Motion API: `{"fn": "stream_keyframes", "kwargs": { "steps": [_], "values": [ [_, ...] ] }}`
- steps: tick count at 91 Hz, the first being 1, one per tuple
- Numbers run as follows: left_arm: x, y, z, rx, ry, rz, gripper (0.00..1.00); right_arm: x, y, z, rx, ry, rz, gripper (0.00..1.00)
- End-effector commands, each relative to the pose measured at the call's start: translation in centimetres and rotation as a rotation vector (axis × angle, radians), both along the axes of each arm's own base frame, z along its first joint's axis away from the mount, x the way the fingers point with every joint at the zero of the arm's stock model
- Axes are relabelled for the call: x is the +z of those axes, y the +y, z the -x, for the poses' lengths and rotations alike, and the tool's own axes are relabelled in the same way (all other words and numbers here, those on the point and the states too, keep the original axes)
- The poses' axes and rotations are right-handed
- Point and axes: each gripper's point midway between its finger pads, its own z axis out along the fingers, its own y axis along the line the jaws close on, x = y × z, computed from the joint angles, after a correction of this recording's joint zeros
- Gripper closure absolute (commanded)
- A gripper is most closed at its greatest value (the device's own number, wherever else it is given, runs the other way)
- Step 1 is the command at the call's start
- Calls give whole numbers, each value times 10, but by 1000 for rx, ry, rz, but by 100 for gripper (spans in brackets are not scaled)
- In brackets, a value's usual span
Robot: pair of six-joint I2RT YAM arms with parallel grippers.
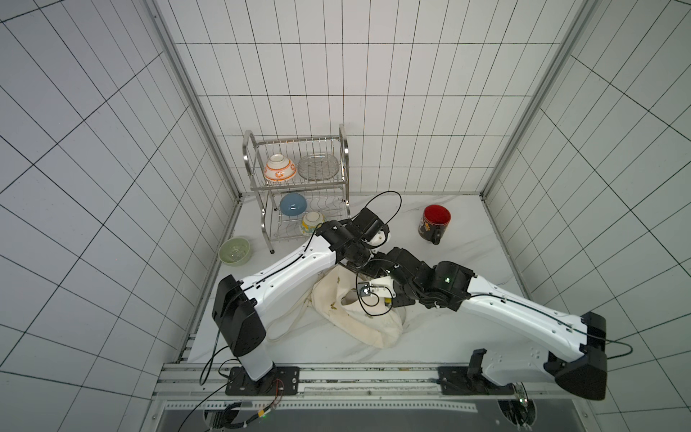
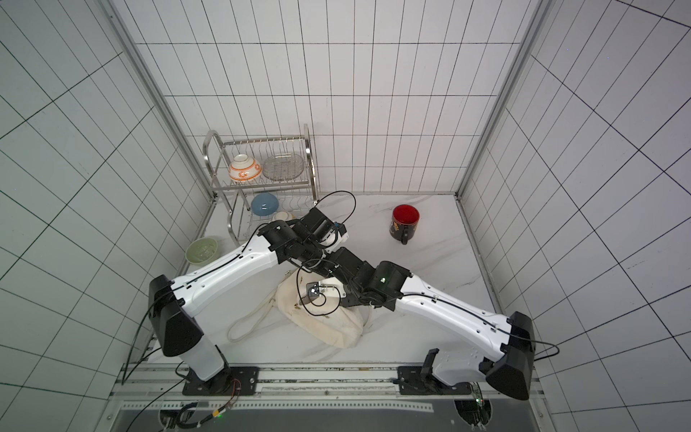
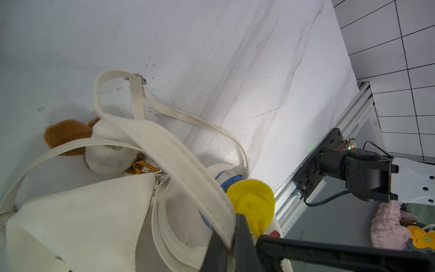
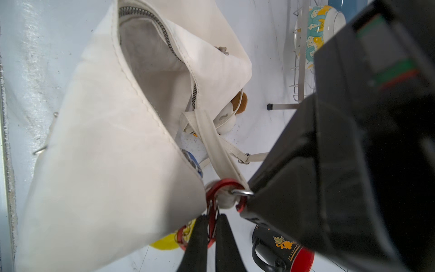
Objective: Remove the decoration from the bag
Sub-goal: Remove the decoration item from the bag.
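in both top views the crossed arms cover the far half of the bag (image 1: pixel 374 329) (image 2: pixel 329 331) and both grippers meet above it. in the left wrist view the left gripper (image 3: pixel 231 237), cut off at the frame edge, is clamped on the bag's strap (image 3: pixel 174 160). a yellow plush (image 3: pixel 253 205) sits just beside it, and a brown plush (image 3: pixel 70 136) lies half under straps. in the right wrist view the right gripper (image 4: pixel 210 226) pinches a red clip (image 4: pixel 222 181) hooked to a metal ring; what hangs below is blurred. the bag lies crumpled mid-table on the white marbled table (image 1: pixel 467 329). white tiled walls (image 1: pixel 336 93) enclose it, with a rack (image 1: pixel 258 149) and a mug (image 1: pixel 435 224) behind.
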Motion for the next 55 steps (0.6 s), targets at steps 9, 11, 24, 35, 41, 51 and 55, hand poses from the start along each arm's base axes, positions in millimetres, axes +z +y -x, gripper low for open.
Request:
{"fn": "stream_keyframes", "kwargs": {
  "steps": [9,11,24,35,41,51,55],
  "values": [
    [25,-17,14,18,186,227,92,25,28,-10,-15,-53,-255,100],
    [27,-16,10,37,191,245,92,22,27,-9,-15,-49,-253,100],
    [36,-17,8,50,206,296,89,12,23,-9,-26,-106,-231,100],
    [33,-14,10,53,219,272,88,9,21,-18,-58,-162,-217,100],
    [33,-13,11,61,224,278,87,11,23,-22,-88,-182,-269,100],
    [31,-10,9,86,238,298,87,9,24,-19,-105,-171,-306,100],
    [29,-8,7,94,238,294,87,10,24,-17,-104,-167,-320,100]
  ]
}}
